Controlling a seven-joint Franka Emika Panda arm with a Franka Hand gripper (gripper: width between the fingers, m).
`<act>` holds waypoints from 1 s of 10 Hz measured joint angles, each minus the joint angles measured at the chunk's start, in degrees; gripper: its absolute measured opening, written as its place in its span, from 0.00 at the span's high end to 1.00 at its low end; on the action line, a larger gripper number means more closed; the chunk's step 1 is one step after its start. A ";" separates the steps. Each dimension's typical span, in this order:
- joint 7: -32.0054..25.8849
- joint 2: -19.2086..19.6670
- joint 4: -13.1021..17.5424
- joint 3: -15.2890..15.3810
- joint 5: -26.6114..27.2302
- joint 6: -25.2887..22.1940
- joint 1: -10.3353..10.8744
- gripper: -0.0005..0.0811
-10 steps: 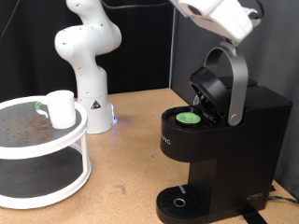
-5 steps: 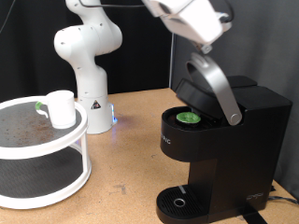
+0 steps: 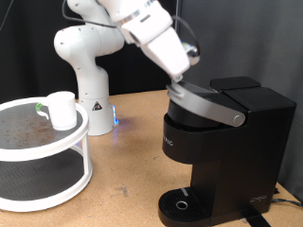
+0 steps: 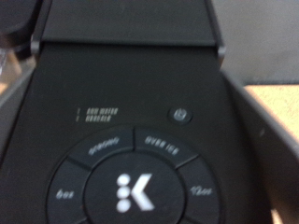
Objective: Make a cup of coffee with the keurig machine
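Note:
The keurig machine [image 3: 232, 156] stands at the exterior view's right, black and boxy. Its lid [image 3: 194, 112] is down and almost flat, and the pod slot is hidden. The silver handle [image 3: 210, 102] lies low over the lid. My gripper [image 3: 178, 78] presses on the handle's end from above; its fingers are hidden by the hand. The wrist view shows the machine's top panel [image 4: 126, 191] close up, with the K button and size buttons, and no fingers. The white cup [image 3: 62, 110] stands on the round rack at the exterior view's left, far from the gripper. The drip base [image 3: 180, 204] is bare.
A white two-tier round rack [image 3: 57, 151] holds the cup. The cup's handle is partly green. The white arm base [image 3: 90, 66] stands behind, with a blue light. The wooden table [image 3: 128, 180] lies between the rack and the machine.
The gripper has swung down and towards the exterior view's left, taking the handle with it. The lid has gone from raised to nearly shut, covering the green pod.

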 joint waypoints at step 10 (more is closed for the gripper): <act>-7.37 1.34 -5.79 -1.10 7.87 6.03 -0.11 0.99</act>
